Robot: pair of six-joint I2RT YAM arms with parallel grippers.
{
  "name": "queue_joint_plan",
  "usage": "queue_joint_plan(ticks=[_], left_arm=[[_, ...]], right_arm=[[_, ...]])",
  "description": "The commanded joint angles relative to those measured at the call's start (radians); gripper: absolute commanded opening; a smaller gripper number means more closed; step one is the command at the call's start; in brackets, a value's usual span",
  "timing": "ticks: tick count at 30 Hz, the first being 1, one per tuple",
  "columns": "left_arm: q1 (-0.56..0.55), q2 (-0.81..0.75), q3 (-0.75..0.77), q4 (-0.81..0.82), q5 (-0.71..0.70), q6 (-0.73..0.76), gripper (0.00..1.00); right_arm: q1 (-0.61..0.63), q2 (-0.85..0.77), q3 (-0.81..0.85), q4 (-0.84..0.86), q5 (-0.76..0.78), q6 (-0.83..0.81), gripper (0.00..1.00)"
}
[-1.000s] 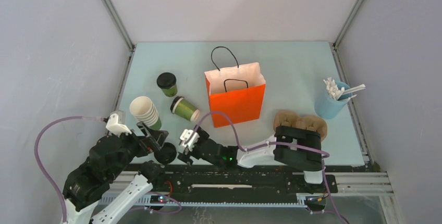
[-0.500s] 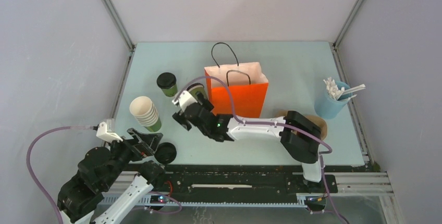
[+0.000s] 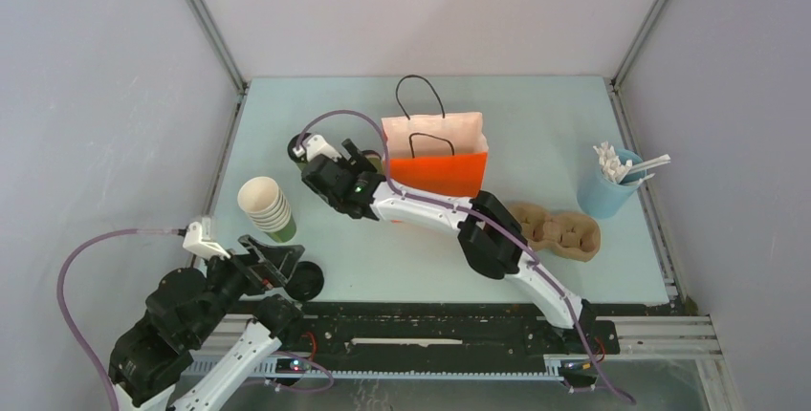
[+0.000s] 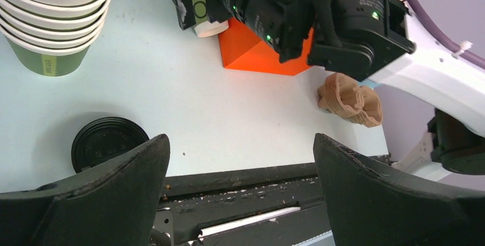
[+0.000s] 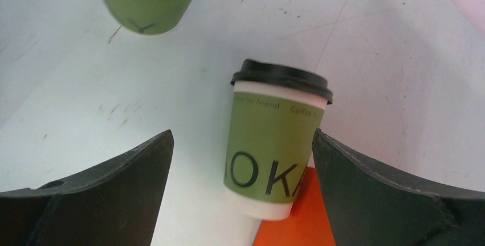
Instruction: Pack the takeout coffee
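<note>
In the right wrist view, one olive-green takeout coffee (image 5: 274, 149) with a black lid lies on its side. It sits between the spread fingers of my right gripper (image 5: 242, 143), which touch nothing, and its white base is against the orange paper bag (image 5: 297, 231). A second lidded takeout coffee (image 5: 146, 0) stands just beyond it. From above, my right gripper (image 3: 330, 177) hovers left of the bag (image 3: 435, 158) and covers both cups. My left gripper (image 4: 241, 143) hangs open and empty over the table's near edge.
A lidless stack of cups (image 3: 266, 205) stands at the left, with a loose black lid (image 3: 304, 280) in front of it by my left gripper (image 3: 277, 260). A brown pulp cup carrier (image 3: 555, 229) lies right of the bag. A blue cup of stirrers (image 3: 607, 186) stands at the far right.
My right arm has swung from the near edge out to the back left, over the two lidded cups. The orange bag has shifted back a little. My left arm has drawn back slightly.
</note>
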Motion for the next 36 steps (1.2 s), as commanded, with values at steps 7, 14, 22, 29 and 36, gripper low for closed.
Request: queue_joint_plan(ticks=[7,14,22,29,36], left_arm=[[0.008,-0.005,-0.029,0.068,0.064,0.029,1.00],[0.009,-0.005,-0.032,0.087,0.086,0.027,1.00],[0.009,-0.004,-0.024,0.086,0.096,0.027,1.00],[0.008,-0.010,-0.029,0.084,0.106,0.020,1.00],[0.008,-0.017,-0.026,0.097,0.105,0.014,1.00]], right_arm=[[-0.073,0.094,0.187,-0.175,0.064,0.141,1.00],[-0.105,0.135,0.211,-0.179,-0.005,0.163,1.00],[-0.118,0.182,0.248,-0.178,-0.073,0.206,0.97],[-0.112,0.162,0.215,-0.147,-0.084,0.236,0.84],[-0.045,-0.037,0.072,-0.056,-0.097,0.216,0.71]])
